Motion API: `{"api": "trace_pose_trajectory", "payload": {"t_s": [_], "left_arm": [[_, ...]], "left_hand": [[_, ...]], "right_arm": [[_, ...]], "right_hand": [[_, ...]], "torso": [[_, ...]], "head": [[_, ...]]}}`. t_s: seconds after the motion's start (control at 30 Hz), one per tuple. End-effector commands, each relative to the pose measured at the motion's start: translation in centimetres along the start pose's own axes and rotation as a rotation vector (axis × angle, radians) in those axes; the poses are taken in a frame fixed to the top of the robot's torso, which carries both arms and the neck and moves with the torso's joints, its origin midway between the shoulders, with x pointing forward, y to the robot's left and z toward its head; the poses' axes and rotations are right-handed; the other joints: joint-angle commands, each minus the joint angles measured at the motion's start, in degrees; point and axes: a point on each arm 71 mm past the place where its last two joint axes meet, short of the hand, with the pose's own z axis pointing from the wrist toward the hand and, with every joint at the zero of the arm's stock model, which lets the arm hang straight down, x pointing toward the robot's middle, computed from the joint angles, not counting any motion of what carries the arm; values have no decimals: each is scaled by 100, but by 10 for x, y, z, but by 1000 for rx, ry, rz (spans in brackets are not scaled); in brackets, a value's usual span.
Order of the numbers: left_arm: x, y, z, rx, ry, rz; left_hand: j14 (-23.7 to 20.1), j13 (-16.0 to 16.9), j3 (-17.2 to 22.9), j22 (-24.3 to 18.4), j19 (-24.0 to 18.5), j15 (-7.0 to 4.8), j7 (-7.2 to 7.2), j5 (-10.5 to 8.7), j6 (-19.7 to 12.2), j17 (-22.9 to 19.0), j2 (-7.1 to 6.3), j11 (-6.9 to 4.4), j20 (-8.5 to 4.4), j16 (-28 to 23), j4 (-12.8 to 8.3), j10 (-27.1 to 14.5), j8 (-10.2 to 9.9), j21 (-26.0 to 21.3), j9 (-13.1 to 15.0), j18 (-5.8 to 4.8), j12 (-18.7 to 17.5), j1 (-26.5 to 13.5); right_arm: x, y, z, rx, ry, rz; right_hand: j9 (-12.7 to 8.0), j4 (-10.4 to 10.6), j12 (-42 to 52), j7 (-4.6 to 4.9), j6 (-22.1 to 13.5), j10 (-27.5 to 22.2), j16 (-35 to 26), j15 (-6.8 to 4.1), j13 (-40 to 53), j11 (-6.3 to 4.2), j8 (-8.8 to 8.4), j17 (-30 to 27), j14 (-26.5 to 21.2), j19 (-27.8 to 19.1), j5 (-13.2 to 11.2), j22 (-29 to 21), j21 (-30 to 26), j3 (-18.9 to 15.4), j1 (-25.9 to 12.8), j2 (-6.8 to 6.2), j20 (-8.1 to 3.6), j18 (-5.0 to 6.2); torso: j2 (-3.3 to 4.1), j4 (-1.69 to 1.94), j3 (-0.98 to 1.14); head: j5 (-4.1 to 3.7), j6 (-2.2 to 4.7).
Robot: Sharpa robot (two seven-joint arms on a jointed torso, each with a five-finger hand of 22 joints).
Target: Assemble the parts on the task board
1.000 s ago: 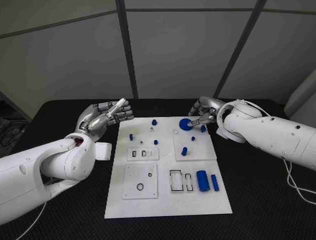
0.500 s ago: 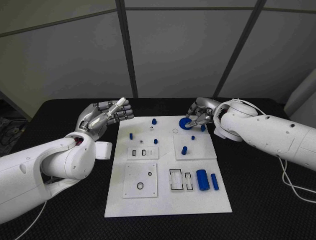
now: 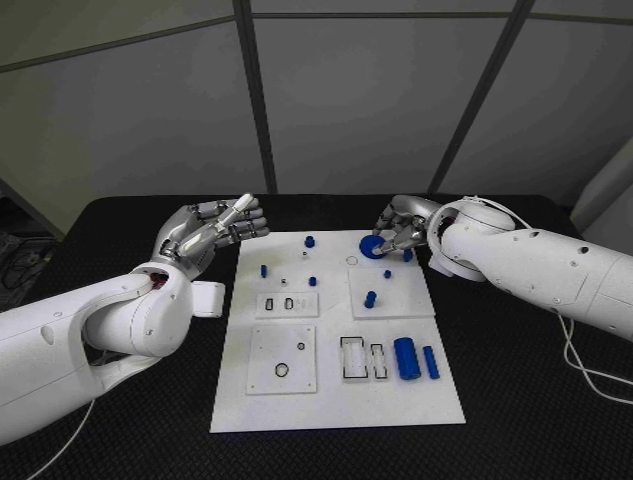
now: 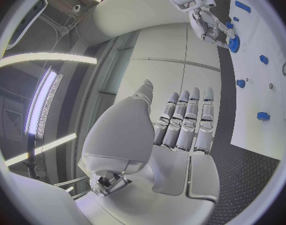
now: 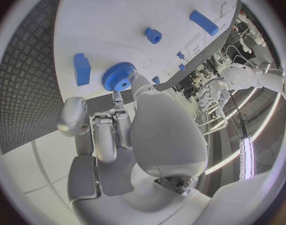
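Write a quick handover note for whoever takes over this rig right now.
Left hand: raised off the far left corner of the task board, holding nothing, fingers together.
Right hand: fingers on the blue gear at the board's far edge.
Two blue cylinders lie loose at the near right; several small blue pegs stand mid-board.
Left to do: seat the gear, then the cylinders.

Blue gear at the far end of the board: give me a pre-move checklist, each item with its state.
1. Right hand has its fingers on the blue gear: ok.
2. Gear is clear of the task board: cannot tell.
3. Left hand holds nothing and is off the board: ok.
4. Small blue block beside the gear is apart from it: ok.
5. Two blue cylinders at the board's near right are away from both hands: ok.
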Motion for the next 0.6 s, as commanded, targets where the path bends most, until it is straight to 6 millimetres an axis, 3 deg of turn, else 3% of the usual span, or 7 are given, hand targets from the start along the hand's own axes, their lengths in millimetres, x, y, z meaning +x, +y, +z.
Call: {"api": "trace_pose_trajectory", "payload": {"t_s": [0.03,0.43,0.6], "left_arm": [[2,-1,0,7,17,1],[1,-1,0,4,17,1],[1,-1,0,4,18,1]], "left_hand": [[43,4,12,-6,-15,8,-1,-24,27,3,27,2,-7,-33,-35,32,-22,-8,2,92,5,-13],[42,0,14,-6,-4,9,2,-23,24,1,32,4,-8,-40,-44,27,-32,-2,-1,93,-4,-11],[42,0,14,-6,-4,9,2,-23,24,1,32,4,-8,-40,-44,27,-32,-2,-1,93,-4,-11]], "right_arm": [[0,0,0,2,10,-40],[1,1,2,1,14,-86],[1,4,2,-9,10,-88]], "right_hand": [[0,-30,42,-11,27,135,30,27,766,10,43,1309,564,53,-5,23,34,39,81,-10,9,-77],[-10,-111,52,-1,6,127,42,36,779,19,59,1343,570,66,-9,71,64,72,174,8,16,-85],[3,-140,82,-9,87,146,46,36,818,14,118,1352,572,70,1,94,79,110,199,72,19,-88]], "torso": [[2,-2,2],[3,-4,4],[6,-3,2]], "head": [[-4,-10],[-5,-23],[-10,-27]]}}
